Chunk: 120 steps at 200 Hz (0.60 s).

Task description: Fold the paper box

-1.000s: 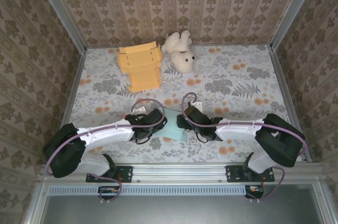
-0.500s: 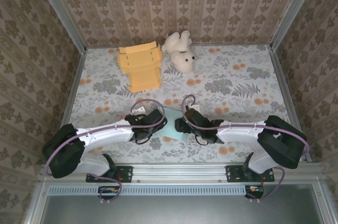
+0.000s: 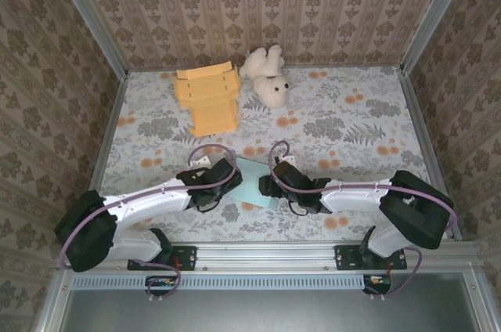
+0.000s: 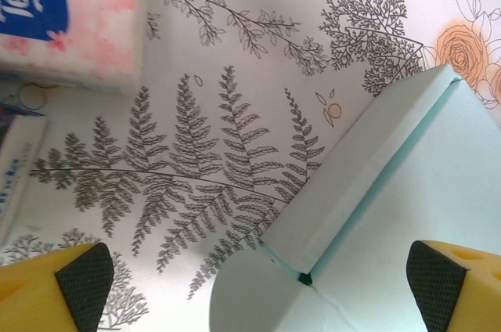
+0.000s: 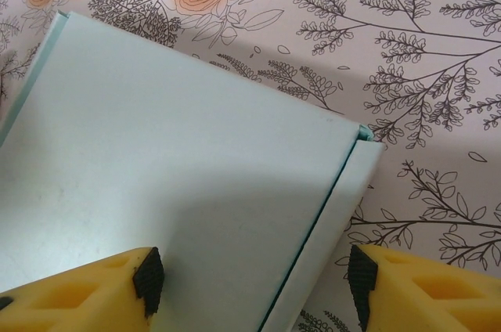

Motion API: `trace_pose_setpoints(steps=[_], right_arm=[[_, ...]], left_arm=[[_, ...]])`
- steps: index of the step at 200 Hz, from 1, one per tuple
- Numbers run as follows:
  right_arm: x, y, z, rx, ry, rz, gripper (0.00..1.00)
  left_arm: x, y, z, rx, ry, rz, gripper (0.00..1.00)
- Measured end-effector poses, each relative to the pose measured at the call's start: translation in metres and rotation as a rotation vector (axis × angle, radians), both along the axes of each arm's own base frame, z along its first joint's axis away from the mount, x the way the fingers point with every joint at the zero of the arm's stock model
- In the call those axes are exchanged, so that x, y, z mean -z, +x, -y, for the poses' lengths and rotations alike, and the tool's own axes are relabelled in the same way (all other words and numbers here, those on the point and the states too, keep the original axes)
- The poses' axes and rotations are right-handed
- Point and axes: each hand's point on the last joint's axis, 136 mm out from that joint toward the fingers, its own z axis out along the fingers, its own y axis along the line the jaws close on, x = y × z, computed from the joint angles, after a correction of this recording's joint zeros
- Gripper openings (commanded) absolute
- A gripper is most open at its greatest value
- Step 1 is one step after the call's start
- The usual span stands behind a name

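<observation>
Flat pale-blue paper box (image 3: 252,180) on floral bench (image 3: 352,128), 3 o'clock of left end effector (image 4: 258,285), 9 o'clock of right end effector (image 5: 255,283), both spread apart.

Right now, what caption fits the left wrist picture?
Open left gripper above a pale blue paper box on flowery cloth.

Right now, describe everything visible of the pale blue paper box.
The paper box is pale blue, matte thin card, lying on the floral tablecloth. Right wrist view: a broad smooth panel with a narrow creased side flap. Left wrist view: a long flap, seemingly partly raised, and a rounded tab. The left gripper and right gripper hover over it, open.
</observation>
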Motion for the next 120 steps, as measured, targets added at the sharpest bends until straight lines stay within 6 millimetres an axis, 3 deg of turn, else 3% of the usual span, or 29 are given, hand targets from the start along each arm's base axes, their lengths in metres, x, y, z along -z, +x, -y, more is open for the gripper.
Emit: trace_pose_setpoints(steps=[62,120], right_arm=[[0.001,0.000,0.000,-0.001,0.007,0.006,0.66],[0.001,0.000,0.000,0.000,0.012,0.009,0.66]], left_arm=[[0.016,0.004,0.013,-0.008,-0.026,-0.076,1.00],[0.016,0.002,0.022,-0.027,-0.074,-0.095,0.95]])
